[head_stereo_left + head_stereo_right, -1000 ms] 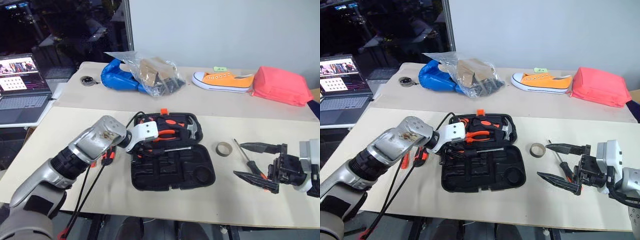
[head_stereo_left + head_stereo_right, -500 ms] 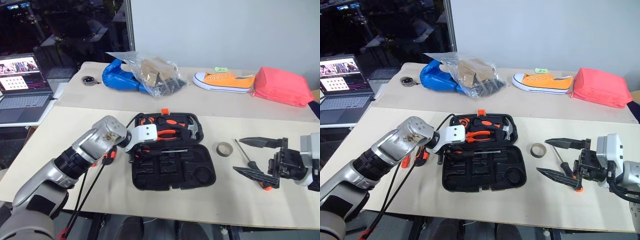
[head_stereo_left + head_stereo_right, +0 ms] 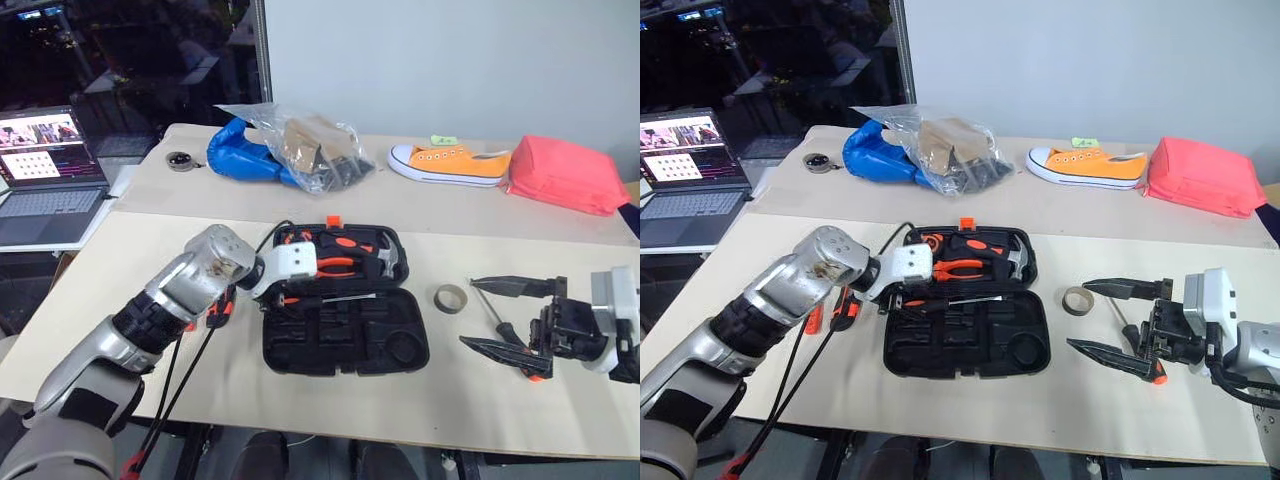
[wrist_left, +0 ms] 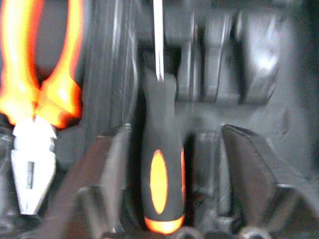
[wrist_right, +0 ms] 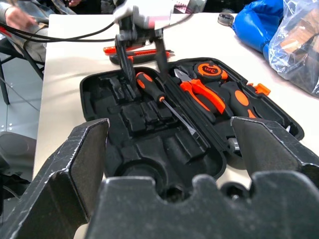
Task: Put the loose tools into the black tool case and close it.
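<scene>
My left claw hangs over the black tool case with its fingers spread either side of a screwdriver lying in a recess; I should lift straight clear so I don't nudge it. My right claw gapes wide and empty over another screwdriver on the bench beside the case.

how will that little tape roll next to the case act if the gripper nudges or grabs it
The tape roll lies flat on the table, so it should slide rather than roll. It is a small open ring, so probably light. Fingers squeezing its rim may knock it aside.
</scene>
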`<state>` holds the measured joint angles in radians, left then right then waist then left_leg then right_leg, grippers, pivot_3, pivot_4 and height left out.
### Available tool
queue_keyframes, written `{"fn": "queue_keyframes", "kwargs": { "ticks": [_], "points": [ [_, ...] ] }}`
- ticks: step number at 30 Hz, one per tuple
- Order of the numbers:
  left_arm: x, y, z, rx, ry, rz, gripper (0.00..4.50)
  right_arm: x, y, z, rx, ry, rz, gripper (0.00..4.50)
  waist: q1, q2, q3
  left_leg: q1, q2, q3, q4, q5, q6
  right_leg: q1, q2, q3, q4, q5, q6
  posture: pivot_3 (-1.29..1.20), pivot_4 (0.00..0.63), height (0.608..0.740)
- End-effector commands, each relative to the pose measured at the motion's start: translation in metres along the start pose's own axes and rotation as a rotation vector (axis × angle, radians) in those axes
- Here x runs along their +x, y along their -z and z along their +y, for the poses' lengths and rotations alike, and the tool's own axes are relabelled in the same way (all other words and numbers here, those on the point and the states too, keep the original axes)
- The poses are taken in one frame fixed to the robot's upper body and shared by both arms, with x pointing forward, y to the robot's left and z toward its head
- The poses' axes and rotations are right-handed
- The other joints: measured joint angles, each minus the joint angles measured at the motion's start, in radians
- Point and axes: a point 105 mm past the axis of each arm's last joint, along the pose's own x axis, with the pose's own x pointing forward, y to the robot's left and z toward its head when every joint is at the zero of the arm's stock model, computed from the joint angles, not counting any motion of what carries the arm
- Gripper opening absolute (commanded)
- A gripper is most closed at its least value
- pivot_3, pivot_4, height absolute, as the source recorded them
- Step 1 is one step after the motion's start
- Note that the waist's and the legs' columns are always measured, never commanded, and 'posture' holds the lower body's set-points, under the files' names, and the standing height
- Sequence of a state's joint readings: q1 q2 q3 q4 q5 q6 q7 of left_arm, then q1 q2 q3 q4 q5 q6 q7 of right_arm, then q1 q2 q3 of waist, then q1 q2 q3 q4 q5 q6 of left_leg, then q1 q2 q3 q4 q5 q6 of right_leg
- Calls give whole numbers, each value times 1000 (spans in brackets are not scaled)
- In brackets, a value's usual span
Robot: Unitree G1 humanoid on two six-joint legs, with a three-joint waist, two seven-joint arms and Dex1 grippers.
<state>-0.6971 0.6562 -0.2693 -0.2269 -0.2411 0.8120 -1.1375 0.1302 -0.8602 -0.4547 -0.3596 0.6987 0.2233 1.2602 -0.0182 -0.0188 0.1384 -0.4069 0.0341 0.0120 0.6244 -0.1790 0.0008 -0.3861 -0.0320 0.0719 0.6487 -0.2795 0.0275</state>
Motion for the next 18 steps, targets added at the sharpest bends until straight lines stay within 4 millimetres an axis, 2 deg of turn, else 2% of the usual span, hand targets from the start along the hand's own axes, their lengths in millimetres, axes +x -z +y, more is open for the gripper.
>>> {"fn": "queue_keyframes", "kwargs": {
  "ticks": [1, 2, 4, 8, 9, 15, 18],
  "points": [
    [5, -1, -2, -76, -83, -157, 2590, -1, -9, -3, -39, 9, -7, 4500, 3, 1, 0, 0, 0, 0, 0, 0, 0, 0, 0, 0, 0, 0, 0, 0, 150, 740],
    [7, 1, -3, -92, -103, -179, 2379, -1, -9, -3, -39, 10, -8, 4500, 4, 0, 0, 0, 0, 0, 1, 0, 0, 0, 0, -1, 1, 0, 0, 0, 150, 740],
    [20, 12, -2, -116, -193, -245, 1565, -2, -10, -2, -37, 13, -6, 4500, 6, 0, 0, -1, 0, -1, 2, 0, 0, 0, 1, -1, 1, 0, 0, 0, 150, 740],
    [34, 38, 0, -182, -332, -265, 134, -5, -11, 0, -29, 24, 4, 4500, 7, 0, 0, 0, 0, 0, 2, 0, 0, 1, 0, 0, 0, 1, 1, 0, 150, 740],
    [38, 47, -2, -188, -340, -241, 20, -6, -11, 0, -27, 27, 7, 4500, 7, 0, 0, 0, -1, 0, 2, 0, 0, 1, 0, 0, 0, 1, 1, 0, 150, 740],
    [60, 87, -20, -202, -305, -107, 20, -7, -12, 3, -21, 39, 16, 4500, 6, 1, -1, 1, -1, 0, 2, 0, 0, 2, 0, 0, 0, 1, 1, 0, 150, 740],
    [69, 104, -26, -147, -269, -35, 20, -8, -13, 5, -19, 44, 21, 4500, 6, 1, -3, 3, -1, 0, 2, 0, 0, 5, -1, 0, 0, 1, 1, 0, 150, 740]
  ]
}}
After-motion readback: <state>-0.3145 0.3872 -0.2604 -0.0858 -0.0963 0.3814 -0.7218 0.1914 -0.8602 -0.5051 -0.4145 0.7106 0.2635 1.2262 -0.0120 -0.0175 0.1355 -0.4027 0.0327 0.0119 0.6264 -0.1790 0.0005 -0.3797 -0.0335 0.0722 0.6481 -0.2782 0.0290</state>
